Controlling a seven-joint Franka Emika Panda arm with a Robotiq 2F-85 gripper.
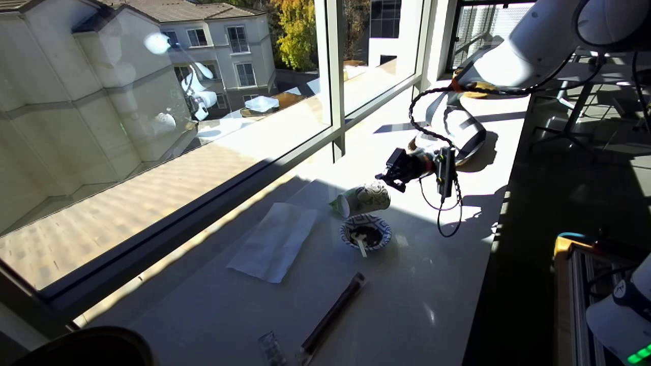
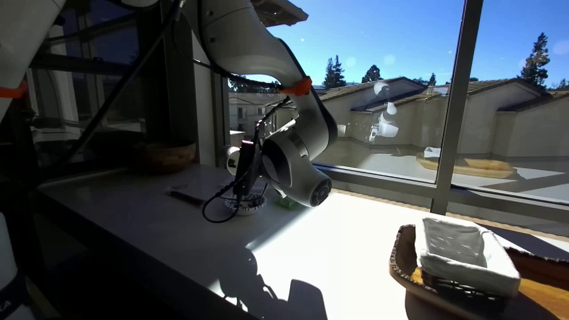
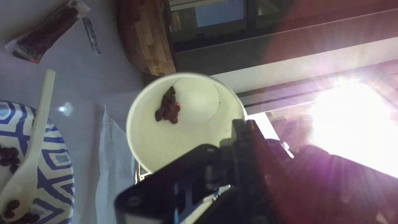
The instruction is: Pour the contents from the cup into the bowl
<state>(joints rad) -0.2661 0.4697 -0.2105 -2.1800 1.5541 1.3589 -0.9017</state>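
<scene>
Leftmost in my wrist view sits the bowl (image 3: 59, 158), blue-and-white patterned and partly cut off by the edge. A pale spoon (image 3: 40, 118) rests in it, a few dark pieces (image 3: 11, 207) in its scoop and more lying around it. Above the bowl, a clear packet (image 3: 46, 34) with dark contents lies on the table (image 3: 77, 81), and a small silvery strip (image 3: 91, 35) is just beside it. Farther right come a sheet of white paper (image 3: 113, 174) and, higher up, the side of a wooden bowl (image 3: 146, 37).

In the middle I have the cup (image 3: 186, 137), tipped well over, its pale mouth turned toward me. A little heap of dark pieces lies inside it, near the base. At the cup's right-hand rim my gripper (image 3: 246, 126) is drawn in close, pinching the cup's wall. In an exterior view the cup is nearly on its side, just beyond the bowl, with something green (image 1: 333, 205) by its end; whether any of the cup reaches over the bowl's rim I cannot tell.

Far right in an exterior view, well apart from the bowl, a dark basket (image 2: 444, 284) lined with pale cloth rests in a bark-edged wooden tray (image 2: 399, 262).
</scene>
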